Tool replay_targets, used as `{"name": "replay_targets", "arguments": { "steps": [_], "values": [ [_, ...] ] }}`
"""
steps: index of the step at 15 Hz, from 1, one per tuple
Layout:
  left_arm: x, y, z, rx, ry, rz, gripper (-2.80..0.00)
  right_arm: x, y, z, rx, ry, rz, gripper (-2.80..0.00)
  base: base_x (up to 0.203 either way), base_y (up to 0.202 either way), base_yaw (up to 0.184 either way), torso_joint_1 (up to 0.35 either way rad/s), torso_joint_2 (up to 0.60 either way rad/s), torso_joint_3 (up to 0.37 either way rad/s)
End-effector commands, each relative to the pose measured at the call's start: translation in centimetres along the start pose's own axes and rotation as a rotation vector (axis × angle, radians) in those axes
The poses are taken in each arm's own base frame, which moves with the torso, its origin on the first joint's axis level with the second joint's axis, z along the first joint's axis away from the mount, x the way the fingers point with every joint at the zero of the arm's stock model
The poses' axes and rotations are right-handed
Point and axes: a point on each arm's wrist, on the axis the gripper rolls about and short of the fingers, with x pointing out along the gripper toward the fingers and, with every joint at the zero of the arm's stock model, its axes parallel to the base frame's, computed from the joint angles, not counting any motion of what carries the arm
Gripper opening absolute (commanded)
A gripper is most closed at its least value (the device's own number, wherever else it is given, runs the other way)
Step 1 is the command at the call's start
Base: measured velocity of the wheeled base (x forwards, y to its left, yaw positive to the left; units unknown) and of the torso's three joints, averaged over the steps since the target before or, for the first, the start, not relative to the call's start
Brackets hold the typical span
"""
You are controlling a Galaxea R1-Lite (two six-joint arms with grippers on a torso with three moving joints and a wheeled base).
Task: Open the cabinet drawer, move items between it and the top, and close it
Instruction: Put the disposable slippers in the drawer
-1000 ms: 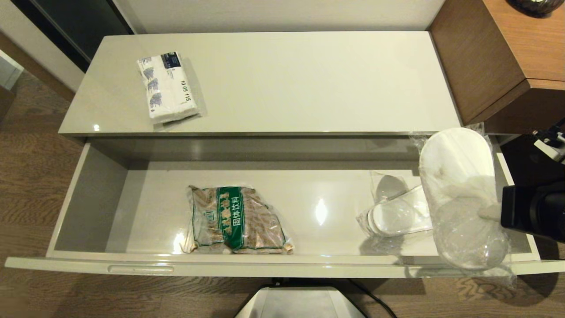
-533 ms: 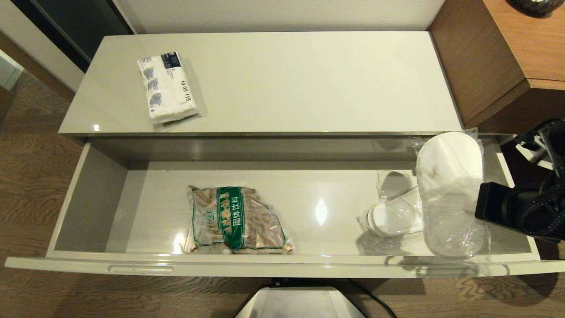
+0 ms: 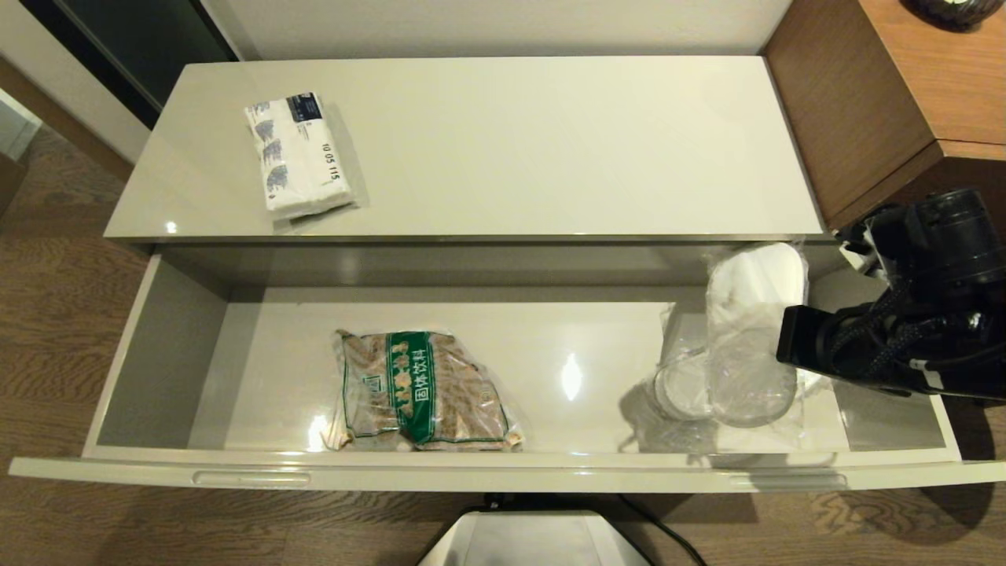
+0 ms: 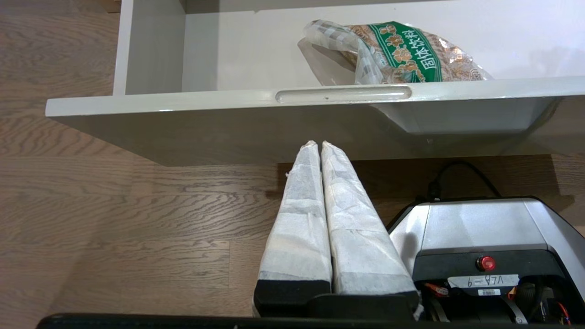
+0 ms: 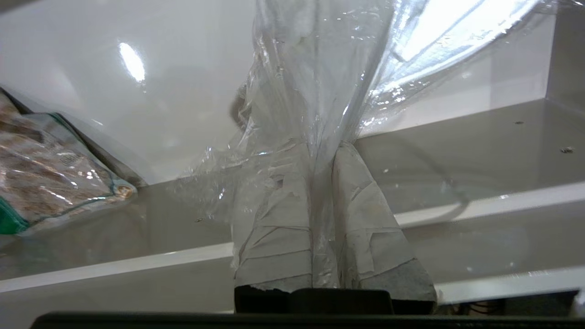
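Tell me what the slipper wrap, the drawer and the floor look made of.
Slipper pack: clear, crinkly plastic film that glints, over white, probably fabric slippers. Drawer: glossy cream panel, likely lacquered board, mirroring the lights. Floor: brown wood-grain planks, wood or laminate.

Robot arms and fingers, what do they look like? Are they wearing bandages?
Sort of! The left gripper has two long tapered fingers wrapped in whitish tape, on a black base. The right gripper has the same taped fingers, more crinkled. The right arm is chunky and black, with braided black cables.
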Motion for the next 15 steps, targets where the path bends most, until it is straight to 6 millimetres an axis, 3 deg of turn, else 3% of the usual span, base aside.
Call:
{"name": "replay_targets", "arguments": {
  "steps": [1,7,8,12,15],
  "values": [
    [0.0,0.0,0.0,0.000,0.002,0.000,-2.80,2.1,0.5,-0.3,-0.031,0.040,-0.024,-2.80,0.000,0.000,0.000,0.000,0.00,0.000],
    [0.0,0.0,0.0,0.000,0.003,-0.001,-2.80,6.6,1.2,-0.8,-0.041,0.043,-0.077,-2.80,0.000,0.000,0.000,0.000,0.00,0.000],
    [0.0,0.0,0.0,0.000,0.002,0.000,-2.80,6.5,1.5,-0.3,-0.030,0.013,-0.079,0.00,0.000,0.000,0.000,0.000,0.00,0.000],
    [0.0,0.0,0.0,0.000,0.002,0.000,-2.80,5.0,1.5,0.9,-0.014,-0.034,-0.056,0.00,0.000,0.000,0.000,0.000,0.00,0.000],
    [0.0,0.0,0.0,0.000,0.003,-0.001,-2.80,1.6,1.4,2.6,-0.027,-0.095,-0.016,0.00,0.000,0.000,0.000,0.000,0.00,0.000]
  ]
}}
